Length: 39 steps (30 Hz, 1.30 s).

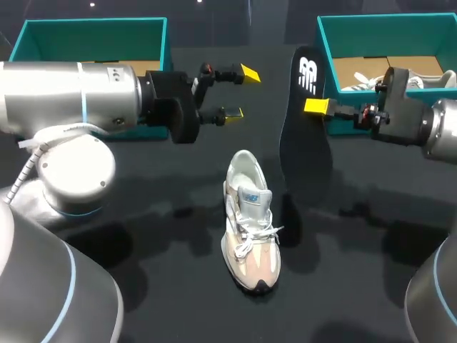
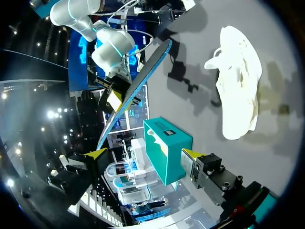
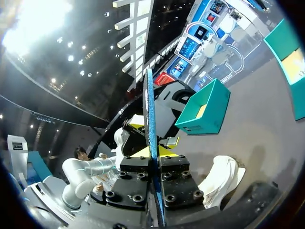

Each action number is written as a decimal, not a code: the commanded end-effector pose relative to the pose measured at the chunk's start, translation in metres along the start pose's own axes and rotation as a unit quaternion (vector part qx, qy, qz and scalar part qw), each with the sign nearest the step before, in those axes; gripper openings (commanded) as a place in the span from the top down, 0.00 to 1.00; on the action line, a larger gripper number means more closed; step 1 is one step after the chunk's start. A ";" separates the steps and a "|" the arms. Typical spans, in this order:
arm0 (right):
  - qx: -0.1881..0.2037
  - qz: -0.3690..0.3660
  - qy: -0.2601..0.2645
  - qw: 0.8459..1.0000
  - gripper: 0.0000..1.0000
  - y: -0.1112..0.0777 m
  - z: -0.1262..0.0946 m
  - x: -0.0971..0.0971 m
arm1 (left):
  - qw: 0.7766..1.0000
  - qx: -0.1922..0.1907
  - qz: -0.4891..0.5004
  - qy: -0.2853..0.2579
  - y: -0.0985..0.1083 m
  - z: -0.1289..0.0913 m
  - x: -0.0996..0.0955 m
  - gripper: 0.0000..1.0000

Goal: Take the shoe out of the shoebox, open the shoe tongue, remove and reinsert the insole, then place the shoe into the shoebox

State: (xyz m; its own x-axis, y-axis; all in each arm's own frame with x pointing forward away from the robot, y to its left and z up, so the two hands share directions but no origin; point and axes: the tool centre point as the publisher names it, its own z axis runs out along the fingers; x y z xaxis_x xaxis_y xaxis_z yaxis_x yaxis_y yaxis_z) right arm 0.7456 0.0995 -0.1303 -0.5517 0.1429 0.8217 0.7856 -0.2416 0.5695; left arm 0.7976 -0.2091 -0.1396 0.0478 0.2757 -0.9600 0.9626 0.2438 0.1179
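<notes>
Black tabletop, matte, soft shadows

A black table (dark, matte top) with a second white shoe in the open shoebox at its far right

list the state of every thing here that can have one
shoe: standing on its sole on the table, tongue lifted, insole out
insole: out of the shoe, held upright above the table
left gripper: open, empty
right gripper: shut on the insole
left shoebox: open, no lid
right shoebox: open, a second shoe inside
</notes>
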 end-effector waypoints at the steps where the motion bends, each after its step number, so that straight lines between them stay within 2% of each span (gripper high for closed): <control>1: 0.050 0.058 0.001 0.997 1.00 0.017 0.020 -0.024 | 0.997 0.053 -0.007 -0.059 0.012 0.001 0.004 0.00; 15: 0.050 0.058 0.001 0.997 1.00 0.017 0.020 -0.024 | 0.996 0.058 -0.007 -0.065 0.010 0.004 0.005 0.00; 21: 0.042 0.127 -0.026 0.991 1.00 0.033 0.036 -0.032 | 0.992 0.085 -0.004 -0.090 0.001 0.013 0.006 0.00; 28: 0.023 0.178 -0.036 0.983 1.00 0.050 0.051 -0.041 | 0.991 0.092 -0.017 -0.099 0.000 0.022 0.012 0.00; 38: 0.023 0.178 -0.036 0.983 1.00 0.050 0.051 -0.041 | 0.989 0.093 -0.020 -0.113 0.000 0.030 0.008 0.00; 39: 0.023 0.178 -0.036 0.983 1.00 0.050 0.051 -0.041 | 0.989 0.093 -0.020 -0.112 0.000 0.031 0.008 0.03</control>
State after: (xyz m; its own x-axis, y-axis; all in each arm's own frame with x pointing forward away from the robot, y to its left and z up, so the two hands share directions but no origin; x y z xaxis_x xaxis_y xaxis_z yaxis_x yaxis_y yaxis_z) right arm 0.8223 0.1299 -0.1350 -0.2216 0.1202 0.9677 0.9373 -0.2474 0.2454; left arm 0.8035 -0.2288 -0.1535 0.0446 0.0521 -0.9976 0.9965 0.0689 0.0481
